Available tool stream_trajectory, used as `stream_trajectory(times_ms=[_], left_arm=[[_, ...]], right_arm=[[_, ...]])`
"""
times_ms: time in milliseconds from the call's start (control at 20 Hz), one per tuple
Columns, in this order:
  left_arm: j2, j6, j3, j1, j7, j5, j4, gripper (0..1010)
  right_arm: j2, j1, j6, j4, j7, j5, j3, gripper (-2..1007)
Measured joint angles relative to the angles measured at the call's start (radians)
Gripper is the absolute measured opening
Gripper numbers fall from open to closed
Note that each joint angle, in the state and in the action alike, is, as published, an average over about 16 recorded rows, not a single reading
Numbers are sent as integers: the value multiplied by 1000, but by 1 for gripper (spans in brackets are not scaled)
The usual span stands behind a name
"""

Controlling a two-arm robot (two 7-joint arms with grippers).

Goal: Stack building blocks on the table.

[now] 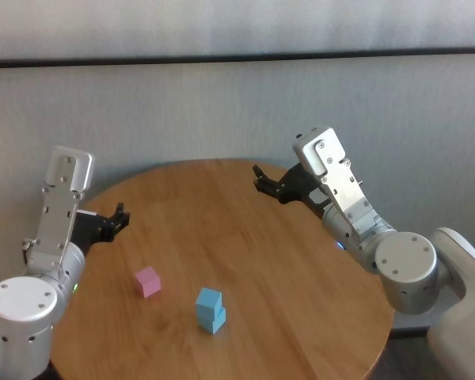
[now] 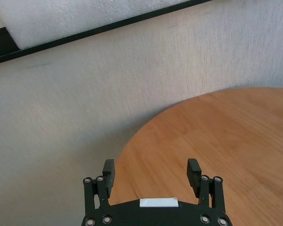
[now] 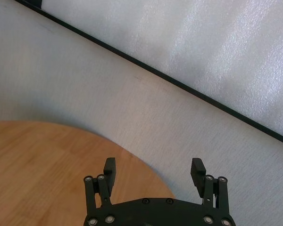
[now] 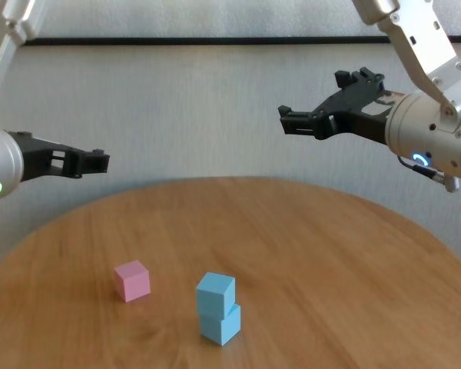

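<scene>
Two light blue blocks stand stacked, the upper one (image 1: pixel 208 300) a little askew on the lower one (image 1: pixel 214 320), near the front middle of the round wooden table (image 1: pixel 253 229). The pink block (image 1: pixel 148 281) lies alone on the table to their left. In the chest view the stack (image 4: pixel 217 306) and the pink block (image 4: pixel 132 280) show the same. My left gripper (image 1: pixel 120 215) is open and empty, raised over the table's left edge. My right gripper (image 1: pixel 260 178) is open and empty, raised over the far right part of the table.
A grey wall with a dark horizontal strip (image 1: pixel 237 57) runs behind the table. The wrist views show only the open left gripper (image 2: pixel 151 165), the open right gripper (image 3: pixel 154 165), the table's edge and the wall.
</scene>
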Motion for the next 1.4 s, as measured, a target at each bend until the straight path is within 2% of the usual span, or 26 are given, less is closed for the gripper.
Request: stream_trajectory(times_ms=[200, 400, 800, 1200, 1400], left_arm=[[10, -1, -9, 17, -24, -8, -13, 1000], [28, -11, -18, 39, -70, -20, -29, 1000], [89, -63, -27, 68, -229, -61, -34, 1000], [161, -130, -5, 40, -412, -106, 44, 1000], [191, -152, 14, 13, -478, -122, 100, 1000]], right_arm=[[0, 0, 0, 0, 0, 1, 0, 1001], [0, 1, 1, 1, 1, 1, -1, 1001], [0, 1, 1, 1, 1, 2, -1, 1001], [0, 1, 2, 1, 2, 2, -2, 1001], [0, 1, 2, 1, 2, 2, -2, 1001]])
